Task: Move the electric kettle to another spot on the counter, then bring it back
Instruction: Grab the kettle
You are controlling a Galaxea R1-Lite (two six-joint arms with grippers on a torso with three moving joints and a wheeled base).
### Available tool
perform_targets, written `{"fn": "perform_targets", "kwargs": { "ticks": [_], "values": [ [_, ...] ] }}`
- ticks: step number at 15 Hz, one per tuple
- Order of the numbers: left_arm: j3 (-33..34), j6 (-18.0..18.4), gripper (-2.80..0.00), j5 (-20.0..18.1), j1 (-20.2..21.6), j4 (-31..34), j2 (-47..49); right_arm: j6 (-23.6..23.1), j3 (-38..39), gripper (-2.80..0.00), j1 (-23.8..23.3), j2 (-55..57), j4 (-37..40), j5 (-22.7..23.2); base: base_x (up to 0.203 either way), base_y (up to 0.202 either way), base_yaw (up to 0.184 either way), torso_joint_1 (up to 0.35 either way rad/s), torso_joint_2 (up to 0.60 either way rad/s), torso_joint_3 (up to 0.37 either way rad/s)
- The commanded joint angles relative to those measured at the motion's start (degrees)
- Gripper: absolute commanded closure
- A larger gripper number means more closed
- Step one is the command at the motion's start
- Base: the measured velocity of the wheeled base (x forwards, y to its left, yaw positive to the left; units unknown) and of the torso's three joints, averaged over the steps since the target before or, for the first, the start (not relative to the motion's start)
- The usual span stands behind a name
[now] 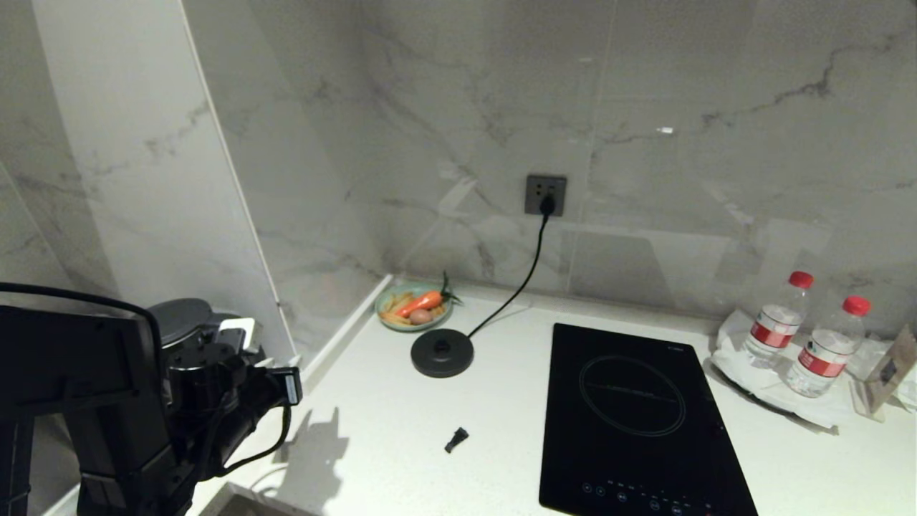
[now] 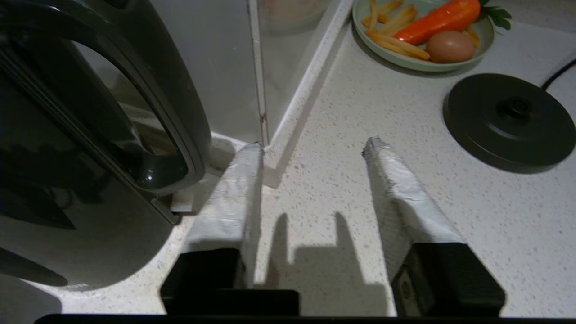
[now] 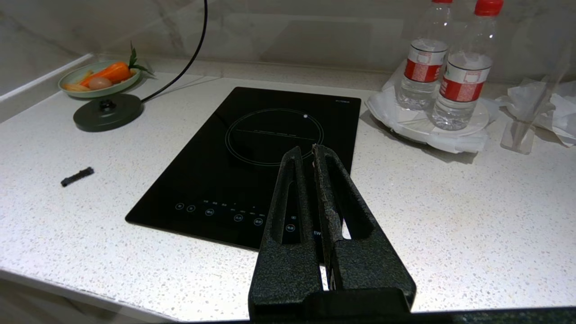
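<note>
**Kettle parked in the left corner, left gripper open beside it**

Closest to my head camera is the left arm, low at the left edge of the worktop [image 1: 401, 430]. From its wrist camera I see the left gripper [image 2: 312, 148] with both taped fingers [image 2: 405, 198] spread apart and nothing between them, only bare speckled stone. The electric kettle [image 2: 67, 135] stands on the worktop just beside one finger, by the wall panel at the left corner; its loop handle [image 2: 171, 112] faces the gripper without touching it.

Over to the right, the black cooktop [image 1: 637, 423] lies flush in the worktop, and the right gripper [image 3: 306, 155] hovers above its control strip with fingers pressed together, empty.

To the right of the cooktop, two water bottles [image 1: 781, 315] stand on a white tray. The round power base [image 1: 442, 352] sits well apart from the kettle, its cord running to the wall socket [image 1: 546, 194]. Just behind it is a green plate [image 1: 392, 319] with a carrot, egg and fries. A small black piece [image 1: 455, 438] lies alone near the cooktop.
</note>
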Motion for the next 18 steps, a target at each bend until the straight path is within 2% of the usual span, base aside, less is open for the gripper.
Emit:
{"fn": "perform_targets", "kwargs": {
  "ticks": [1,5,8,18],
  "values": [
    [-1.45,0.02,-2.80,-0.03,1.31,-0.49,0.04,-0.02,0.00,0.00,0.00,0.00,0.06,0.02,0.000,0.000,0.000,0.000,0.00,0.000],
    [-1.31,0.11,-2.80,-0.05,1.94,-0.49,0.53,-0.02,0.00,0.00,0.00,0.00,0.05,0.02,0.000,0.000,0.000,0.000,0.00,0.000],
    [-2.47,1.69,-2.80,-0.24,3.48,-0.49,2.04,-0.02,0.00,0.00,0.00,0.00,-0.03,0.02,0.000,0.000,0.000,0.000,0.00,0.000],
    [-10.89,3.36,-2.80,-0.50,6.47,-0.49,4.93,-0.02,0.00,0.00,0.00,0.00,-0.03,0.02,0.000,0.000,0.000,0.000,0.00,0.000]
  ]
}}
